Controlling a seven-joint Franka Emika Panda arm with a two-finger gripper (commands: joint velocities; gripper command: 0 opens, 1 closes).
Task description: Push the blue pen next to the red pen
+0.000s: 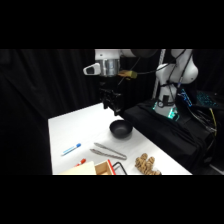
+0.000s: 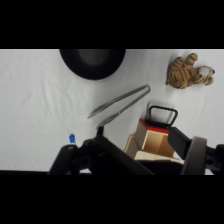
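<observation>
Lying at lower left of the side view, the blue pen (image 1: 71,148) looks light, stiff, and prone to rolling (red pen (image 1: 81,162) just below it). Push mid-barrel, broadside. Gripper (image 1: 113,106) hangs well above; jaw state: open.

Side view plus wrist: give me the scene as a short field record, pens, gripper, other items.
blue pen: lying flat on the white table, towards its left side
red pen: at the table's near edge, just an end showing, apart from the blue pen
gripper: raised above the table behind the black bowl, touching nothing
metal tongs: flat, between bowl and wooden box
tiger toy: lying right of the tongs in the wrist view
task state: pens not yet side by side
</observation>
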